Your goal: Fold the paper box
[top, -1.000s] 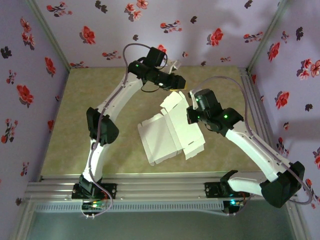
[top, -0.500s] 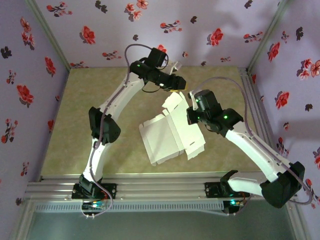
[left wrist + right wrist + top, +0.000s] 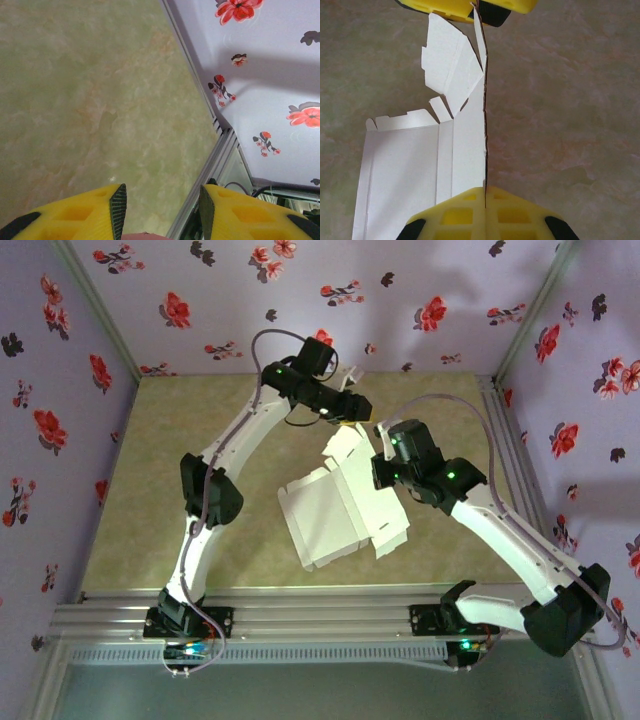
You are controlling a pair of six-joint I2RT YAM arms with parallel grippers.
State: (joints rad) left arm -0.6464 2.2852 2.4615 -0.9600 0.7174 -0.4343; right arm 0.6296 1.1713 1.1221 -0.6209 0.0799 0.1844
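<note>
The right gripper pinches the near edge of the upright panel of the paper box, while the left gripper stands half spread around the far flap, its hold unclear, so an uneven pull may buckle the card or let it slip out.

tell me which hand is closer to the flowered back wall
left. the left hand is at the far tip of the paper box, toward the back wall; the right hand pinches its upright panel nearer the front rail.

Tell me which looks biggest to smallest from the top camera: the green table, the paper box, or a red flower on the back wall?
1. green table
2. paper box
3. red flower, farther off but clearly smallest
</note>
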